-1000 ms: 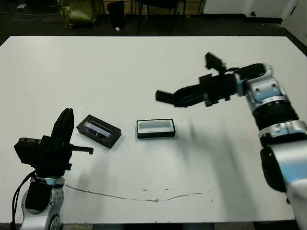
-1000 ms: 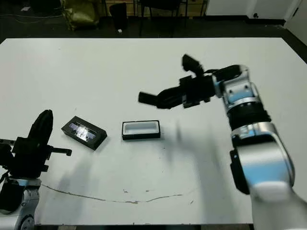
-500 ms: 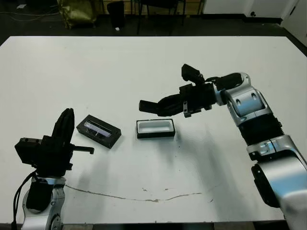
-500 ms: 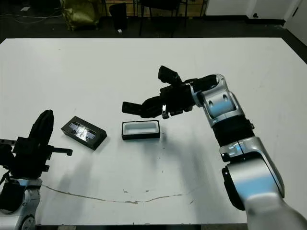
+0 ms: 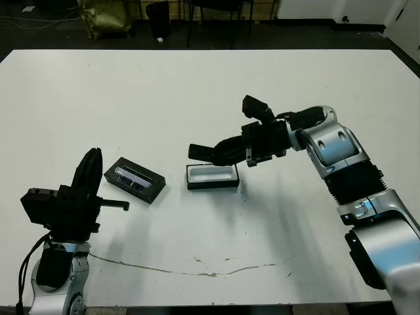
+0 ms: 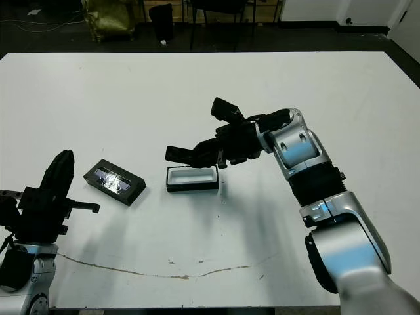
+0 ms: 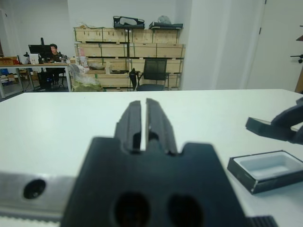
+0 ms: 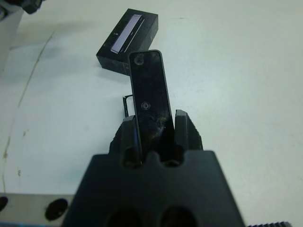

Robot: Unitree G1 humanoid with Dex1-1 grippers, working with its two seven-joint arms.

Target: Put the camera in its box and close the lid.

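I am holding the camera [image 8: 150, 90] in my right gripper [image 5: 226, 149]. My two fingers are pinching one end of it, and the rest is sticking out past my fingertips. I am holding it in the air, just above the box [image 5: 212, 176], which is sitting open on the white table [image 5: 197, 92], about in the middle and closer to the front edge than the back. The camera's far end is reaching over the box's left end. The camera's long side and the box's long side are both running across the table, so they nearly line up. I think I only need to go down.

The lid [image 5: 134, 179] is lying flat just left of the box. My left gripper [image 7: 142, 122] is waiting near the front left corner, fingers pressed together, holding nothing. It is the closer one to the lid.
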